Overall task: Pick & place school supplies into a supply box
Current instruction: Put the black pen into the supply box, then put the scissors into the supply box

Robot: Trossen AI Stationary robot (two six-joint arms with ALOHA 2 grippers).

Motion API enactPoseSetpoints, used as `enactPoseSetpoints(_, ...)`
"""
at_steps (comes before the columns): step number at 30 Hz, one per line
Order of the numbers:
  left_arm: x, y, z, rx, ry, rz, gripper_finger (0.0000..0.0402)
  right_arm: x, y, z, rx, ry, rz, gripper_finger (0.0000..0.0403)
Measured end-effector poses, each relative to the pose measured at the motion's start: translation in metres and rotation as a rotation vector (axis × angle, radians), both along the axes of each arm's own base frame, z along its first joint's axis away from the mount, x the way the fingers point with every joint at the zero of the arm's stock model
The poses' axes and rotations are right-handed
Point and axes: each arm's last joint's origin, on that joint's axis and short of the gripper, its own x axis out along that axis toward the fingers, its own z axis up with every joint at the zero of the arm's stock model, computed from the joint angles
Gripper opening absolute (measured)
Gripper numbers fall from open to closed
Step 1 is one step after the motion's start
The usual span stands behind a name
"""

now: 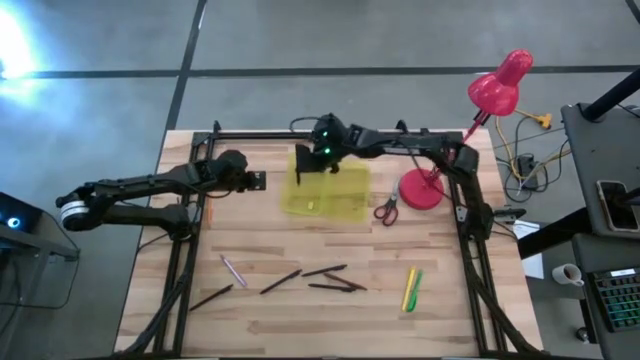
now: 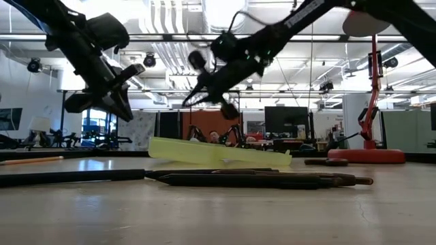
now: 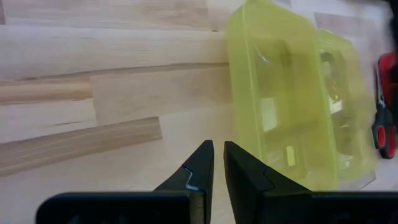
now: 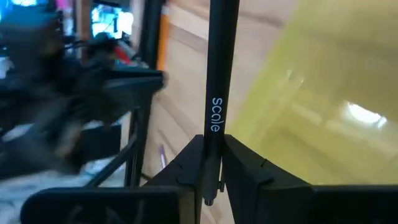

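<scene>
Above the yellow box's (image 1: 327, 192) ten-o'clock corner, the right pincer (image 4: 212, 163) grips a dark pen (image 4: 219, 68); the left pincer (image 3: 218, 163) waits clenched at nine o'clock.

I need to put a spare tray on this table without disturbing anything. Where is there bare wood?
Free: the strip between the supply box and the row of dark pens, and the table's front edge below the pens. Crowded: the far side, where the right gripper holds a black pen, with scissors and lamp base beside.
</scene>
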Motion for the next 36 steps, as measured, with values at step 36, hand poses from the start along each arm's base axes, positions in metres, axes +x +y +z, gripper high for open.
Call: enactPoseSetpoints(36,0.004,0.000,0.005,0.018,-0.048,-0.100,0.0022,-0.112,0.055,0.037,-1.011,0.733,1.270,0.0181)
